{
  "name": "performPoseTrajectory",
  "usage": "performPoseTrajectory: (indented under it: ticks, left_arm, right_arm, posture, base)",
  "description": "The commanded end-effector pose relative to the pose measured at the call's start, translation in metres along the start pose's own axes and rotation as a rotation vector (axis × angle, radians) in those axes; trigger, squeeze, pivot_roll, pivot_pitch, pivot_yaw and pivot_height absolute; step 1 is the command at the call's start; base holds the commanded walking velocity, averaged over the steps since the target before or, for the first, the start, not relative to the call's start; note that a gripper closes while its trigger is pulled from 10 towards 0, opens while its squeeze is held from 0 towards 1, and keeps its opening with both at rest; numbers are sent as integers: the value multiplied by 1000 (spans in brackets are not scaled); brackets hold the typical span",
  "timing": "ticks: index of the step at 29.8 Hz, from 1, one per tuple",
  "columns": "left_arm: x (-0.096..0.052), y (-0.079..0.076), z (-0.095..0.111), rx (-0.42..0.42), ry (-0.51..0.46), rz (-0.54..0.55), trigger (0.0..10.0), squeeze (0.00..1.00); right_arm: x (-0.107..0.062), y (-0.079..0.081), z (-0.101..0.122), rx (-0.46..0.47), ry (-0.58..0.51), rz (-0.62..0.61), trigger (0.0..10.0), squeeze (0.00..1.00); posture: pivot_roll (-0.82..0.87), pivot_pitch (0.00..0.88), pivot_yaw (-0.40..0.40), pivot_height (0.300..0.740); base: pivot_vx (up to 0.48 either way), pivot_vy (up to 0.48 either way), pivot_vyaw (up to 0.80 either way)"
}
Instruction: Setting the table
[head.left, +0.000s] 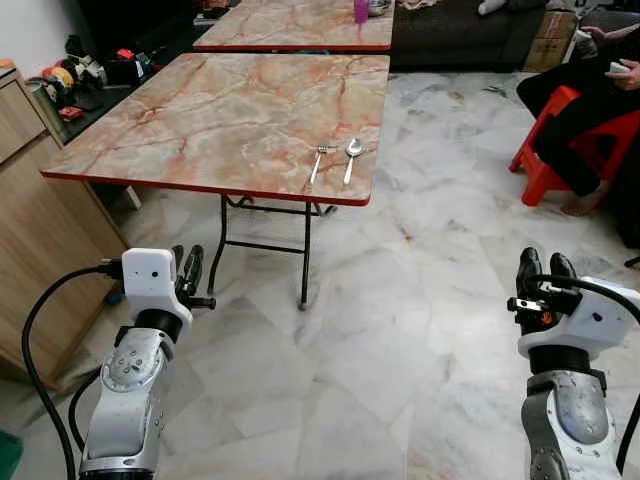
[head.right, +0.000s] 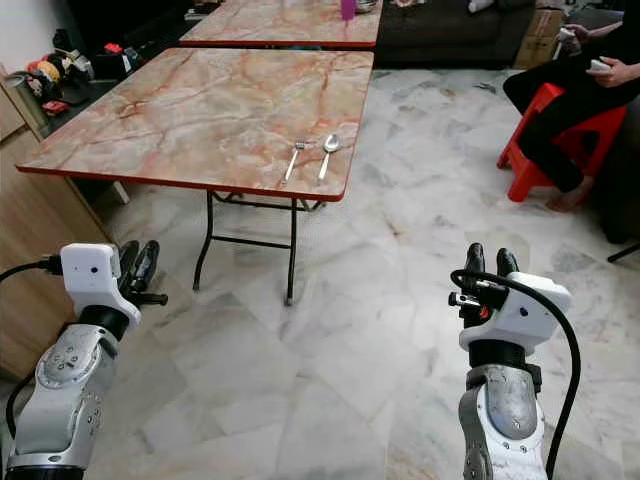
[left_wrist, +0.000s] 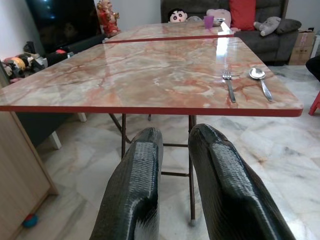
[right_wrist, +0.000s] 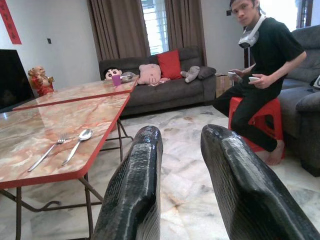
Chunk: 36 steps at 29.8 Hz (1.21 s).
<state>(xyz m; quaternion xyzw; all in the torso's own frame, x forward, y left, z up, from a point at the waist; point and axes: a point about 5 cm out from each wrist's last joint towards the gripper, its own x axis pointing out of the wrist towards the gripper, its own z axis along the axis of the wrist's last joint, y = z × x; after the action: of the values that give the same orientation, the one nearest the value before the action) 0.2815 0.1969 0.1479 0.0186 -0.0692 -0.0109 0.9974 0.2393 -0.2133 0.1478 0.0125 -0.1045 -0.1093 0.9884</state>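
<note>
— Fork and spoon?
— Side by side near the marble table's near right corner, apart.
— Grippers?
— Left gripper and right gripper raised over the floor, well short of the table; fingers slightly parted, empty.
— Advice?
— Probably step closer, approach square, slow (sharp red edge).
— Anything extra from the wrists?
— Purple cup on the far table, a seated person on a red stool.
</note>
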Motion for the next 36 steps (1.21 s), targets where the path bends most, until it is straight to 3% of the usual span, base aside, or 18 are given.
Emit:
performPoseTrajectory:
  ticks: [1, 36]
  left_arm:
    - [0, 2, 1, -5, -6, 4, 10000, 0]
    - [1, 2, 3, -6, -11, -1, 10000, 0]
  right_arm:
    - [1, 2, 2, 0, -2, 8, 10000, 0]
    - [2, 1, 1, 4, -7, 6, 10000, 0]
  posture:
    - [46, 65, 50, 740]
    - [48, 67, 49, 740]
  base:
    - [352, 0, 0]
    - [366, 0, 0]
